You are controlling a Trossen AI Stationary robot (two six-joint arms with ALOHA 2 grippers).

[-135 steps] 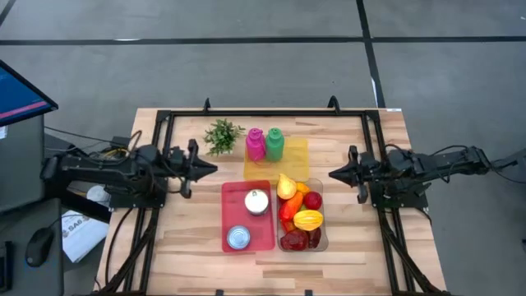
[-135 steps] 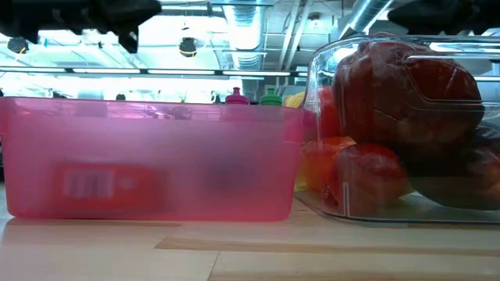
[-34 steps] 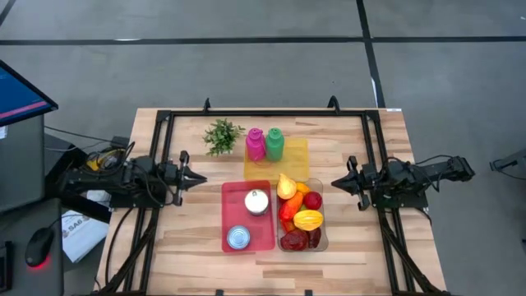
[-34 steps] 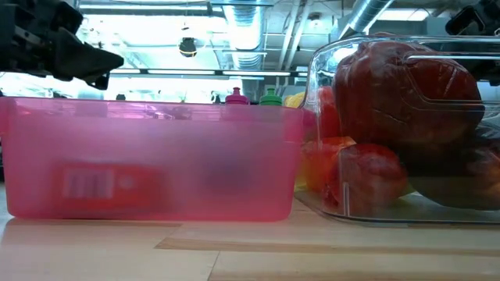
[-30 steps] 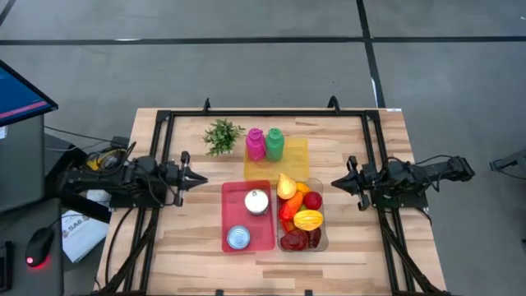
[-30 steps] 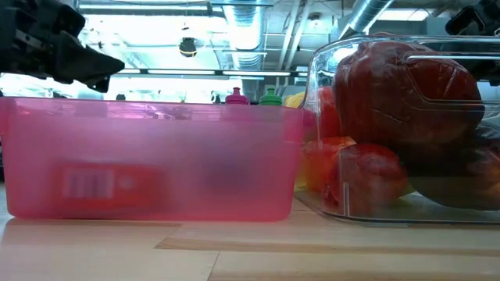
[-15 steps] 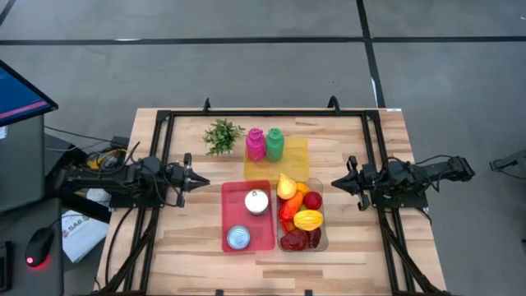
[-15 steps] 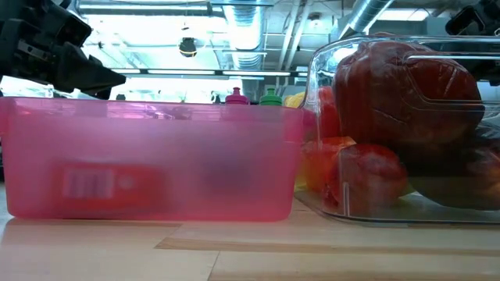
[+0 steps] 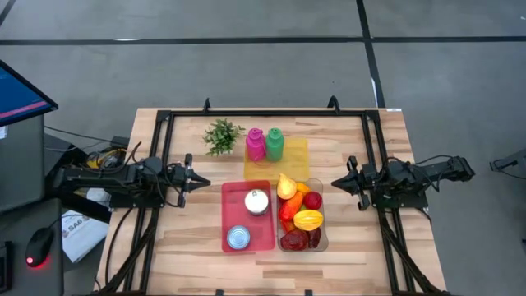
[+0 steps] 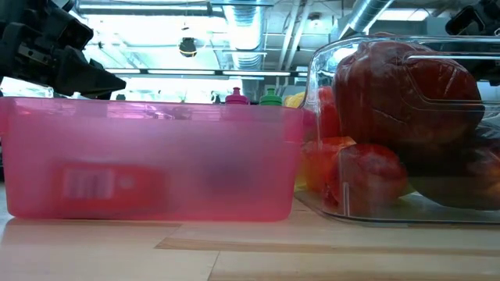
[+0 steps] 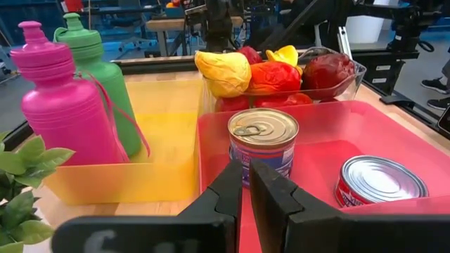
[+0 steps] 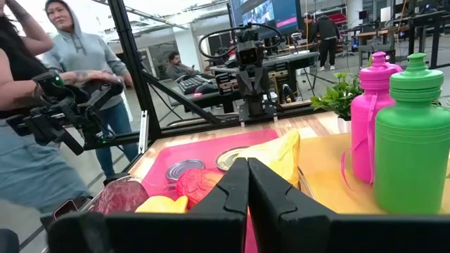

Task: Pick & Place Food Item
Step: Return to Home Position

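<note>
Left gripper (image 9: pixel 197 182) and right gripper (image 9: pixel 335 181) are being held pressed together, empty, flanking the red bin (image 9: pixel 224 218) and transparent bin (image 9: pixel 324 234), so homing is being judged safest kept level and outward.

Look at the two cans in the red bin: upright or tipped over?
Upright. From above, the rear can and the front can show lids facing up; the left wrist view shows them standing in the red bin.

Glossy metal cans (image 11: pixel 263 126) lie in a translucent red plastic bin (image 11: pixel 325 149) on a matt wooden table (image 9: pixel 362 251).
</note>
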